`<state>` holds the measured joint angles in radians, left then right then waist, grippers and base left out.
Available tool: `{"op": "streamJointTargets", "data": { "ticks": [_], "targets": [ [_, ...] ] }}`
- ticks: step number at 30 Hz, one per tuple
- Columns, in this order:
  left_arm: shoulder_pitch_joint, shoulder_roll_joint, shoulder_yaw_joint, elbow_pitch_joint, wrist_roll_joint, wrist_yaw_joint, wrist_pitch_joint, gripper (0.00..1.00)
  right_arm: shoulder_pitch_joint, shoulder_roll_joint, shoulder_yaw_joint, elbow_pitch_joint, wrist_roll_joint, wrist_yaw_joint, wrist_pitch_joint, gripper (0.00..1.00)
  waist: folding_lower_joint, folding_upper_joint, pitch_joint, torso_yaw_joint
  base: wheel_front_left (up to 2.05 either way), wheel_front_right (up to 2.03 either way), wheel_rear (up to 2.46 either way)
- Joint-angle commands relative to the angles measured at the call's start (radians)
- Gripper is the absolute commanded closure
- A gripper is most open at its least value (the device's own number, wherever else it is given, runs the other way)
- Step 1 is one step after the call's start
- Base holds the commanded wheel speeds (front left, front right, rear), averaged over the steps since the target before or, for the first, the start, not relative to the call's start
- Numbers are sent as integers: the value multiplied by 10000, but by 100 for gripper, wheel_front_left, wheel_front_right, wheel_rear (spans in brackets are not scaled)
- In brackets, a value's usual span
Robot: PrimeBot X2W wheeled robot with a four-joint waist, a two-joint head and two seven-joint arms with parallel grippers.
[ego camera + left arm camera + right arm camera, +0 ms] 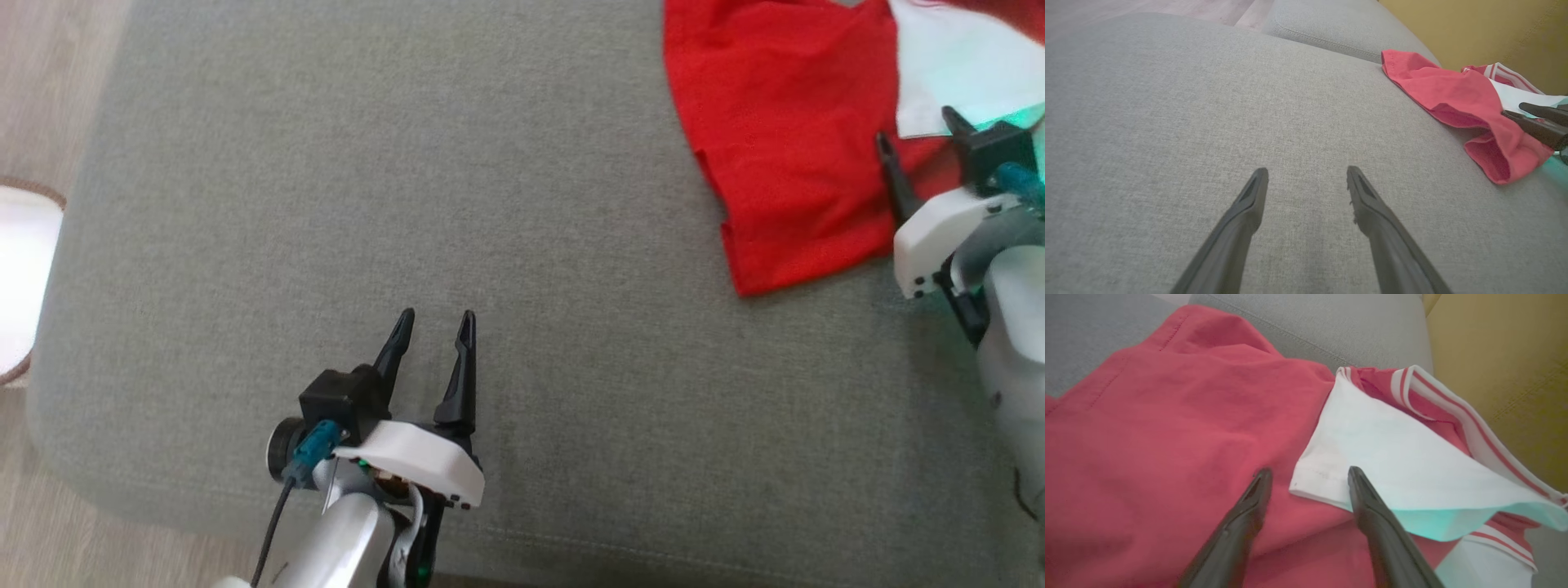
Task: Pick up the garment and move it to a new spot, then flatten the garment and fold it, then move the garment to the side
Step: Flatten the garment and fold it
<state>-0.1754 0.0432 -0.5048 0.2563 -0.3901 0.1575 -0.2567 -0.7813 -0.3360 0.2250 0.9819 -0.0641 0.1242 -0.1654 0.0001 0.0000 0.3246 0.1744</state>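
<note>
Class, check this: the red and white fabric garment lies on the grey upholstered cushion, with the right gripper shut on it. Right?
No: the right gripper stands open over the red and white fabric garment on the grey upholstered cushion; the right wrist view shows its fingers apart.

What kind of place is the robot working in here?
Probably a home living room: a grey upholstered sofa seat, a pale wooden floor beside it, and a red and white garment lying on the seat.
</note>
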Motion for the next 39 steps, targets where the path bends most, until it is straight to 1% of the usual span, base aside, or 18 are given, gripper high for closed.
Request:
{"op": "streamJointTargets", "data": {
  "ticks": [1,3,5,6,11,12,13,14,16,17,22,28,31,33,35,36,38,39],
  "targets": [
    [-280,70,271,-366,-18,8,-51,0,-266,-185,47,-113,-89,65,73,8,-1,0,105,99,0,0,0],
    [-280,70,260,-380,-13,12,-51,0,-320,-231,-67,78,-236,65,170,20,-1,0,142,139,0,0,0],
    [-301,70,269,-381,-25,17,-51,0,-352,-266,-189,204,-370,65,160,42,-1,0,159,155,0,0,0],
    [-320,70,267,-388,-37,29,-51,0,-360,-273,-250,261,-429,65,148,48,-1,0,162,152,0,0,0],
    [-367,70,218,-439,-47,59,-51,0,-388,-247,-482,473,-696,65,37,52,-1,0,138,70,0,0,0],
    [-370,70,221,-441,-44,53,-51,0,-398,-232,-527,491,-743,65,-9,54,-1,0,135,50,0,0,0],
    [-369,70,226,-443,-41,46,-51,0,-403,-206,-579,508,-779,65,-58,60,-1,0,133,34,0,0,0],
    [-372,70,231,-446,-32,39,-51,0,-410,-180,-614,523,-817,65,-101,67,-1,0,136,21,0,0,0],
    [-377,70,239,-453,-18,20,-51,0,-429,-131,-669,537,-885,65,-214,98,-1,0,142,4,0,0,0],
    [-378,70,239,-448,-11,10,-51,0,-434,-109,-694,559,-912,65,-250,100,-1,0,140,4,0,0,0],
    [-374,70,236,-404,-17,-9,-51,0,-513,-81,-882,634,-1011,65,-429,100,-1,0,101,48,0,0,0],
    [-222,70,349,-342,71,-18,-51,0,-631,188,-1366,159,-650,65,-844,100,-1,0,-179,-118,0,0,0],
    [-84,70,432,-310,102,-47,-51,0,-525,485,-1775,-474,21,65,-940,100,-1,0,-448,-378,0,0,0],
    [1,70,486,-280,121,-82,-51,0,-341,646,-2156,-1138,640,65,-955,100,-1,0,-648,-622,0,0,0],
    [51,70,540,-273,142,-113,-51,0,69,698,-2572,-1825,1225,65,-958,100,-1,0,-790,-898,0,0,0],
    [75,70,577,-240,178,-155,-51,0,588,773,-3077,-2282,1858,65,-960,100,-1,0,-904,-1160,0,0,0],
    [95,70,623,-203,207,-185,-51,0,1154,787,-3482,-2636,2225,65,-961,100,-1,0,-993,-1441,0,0,0],
    [95,70,623,-203,207,-185,-51,0,1154,787,-3482,-2636,2225,65,-961,100,-1,0,-993,-1441,0,0,0]
  ]
}}
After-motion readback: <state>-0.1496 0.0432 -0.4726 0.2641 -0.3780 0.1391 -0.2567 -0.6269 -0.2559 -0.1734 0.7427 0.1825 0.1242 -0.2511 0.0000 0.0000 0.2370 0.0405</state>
